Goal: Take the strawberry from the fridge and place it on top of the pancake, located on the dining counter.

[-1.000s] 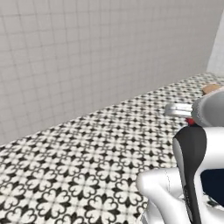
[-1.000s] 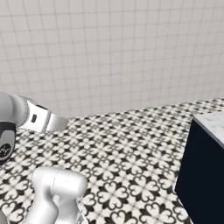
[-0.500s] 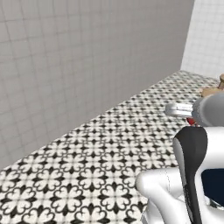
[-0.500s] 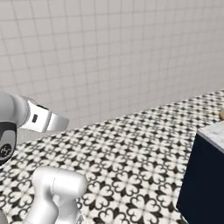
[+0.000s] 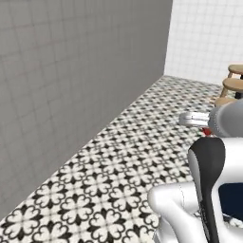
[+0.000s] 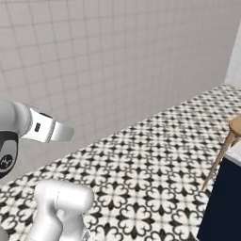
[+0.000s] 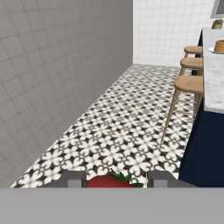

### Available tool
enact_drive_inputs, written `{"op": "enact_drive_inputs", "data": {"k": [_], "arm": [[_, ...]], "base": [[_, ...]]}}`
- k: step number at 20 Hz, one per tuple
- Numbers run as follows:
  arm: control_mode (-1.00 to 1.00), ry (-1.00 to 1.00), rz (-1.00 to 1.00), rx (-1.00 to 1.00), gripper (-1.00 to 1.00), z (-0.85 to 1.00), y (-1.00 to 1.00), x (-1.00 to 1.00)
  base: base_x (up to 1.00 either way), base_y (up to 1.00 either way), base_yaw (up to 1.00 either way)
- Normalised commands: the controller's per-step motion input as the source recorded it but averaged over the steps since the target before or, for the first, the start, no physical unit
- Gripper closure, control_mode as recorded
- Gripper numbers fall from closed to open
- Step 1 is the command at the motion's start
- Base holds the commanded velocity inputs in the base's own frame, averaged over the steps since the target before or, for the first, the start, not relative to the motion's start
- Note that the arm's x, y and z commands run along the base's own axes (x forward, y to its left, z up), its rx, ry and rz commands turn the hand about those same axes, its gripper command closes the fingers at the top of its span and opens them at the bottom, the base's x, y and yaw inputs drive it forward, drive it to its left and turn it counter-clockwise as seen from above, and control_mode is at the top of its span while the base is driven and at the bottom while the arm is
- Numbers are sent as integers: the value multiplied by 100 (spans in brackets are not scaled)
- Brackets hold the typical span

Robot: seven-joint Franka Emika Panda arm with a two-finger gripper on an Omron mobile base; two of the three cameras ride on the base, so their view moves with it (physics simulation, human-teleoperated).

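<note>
The strawberry (image 7: 109,181), red with green leaves, sits between the two dark finger tips of my gripper (image 7: 114,178), which is shut on it. In the left base view the gripper (image 5: 190,118) is held out over the patterned floor. At the right of the hand view the dining counter (image 7: 213,85) runs away from me, white marble on a navy base. The pancake (image 7: 220,45) is a small golden stack on a plate at the counter's far end, well ahead of the gripper. The fridge is out of view.
Three round wooden stools (image 7: 189,83) line the counter's near side, also seen as stools (image 5: 234,84) and a stool (image 6: 234,127). A grey tiled wall (image 7: 57,74) runs along the left, with patterned floor (image 7: 118,131) between wall and stools.
The whole picture has shifted, so the base has turned: the room corner and the stools have come further into view. The gripper still holds the strawberry the same way.
</note>
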Motion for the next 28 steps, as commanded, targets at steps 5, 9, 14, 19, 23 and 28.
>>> {"op": "enact_drive_inputs", "data": {"k": [5,9,14,19,23,28], "arm": [[100,0,0,0,100,0,0,0],[100,0,0,0,100,0,0,0],[100,0,0,0,100,0,0,0],[100,0,0,0,100,0,0,0],[100,0,0,0,100,0,0,0],[100,0,0,0,100,0,0,0]], "base": [[100,49,-43],[100,44,-45],[100,40,-48],[100,42,-49],[100,42,-49],[100,43,-49]]}}
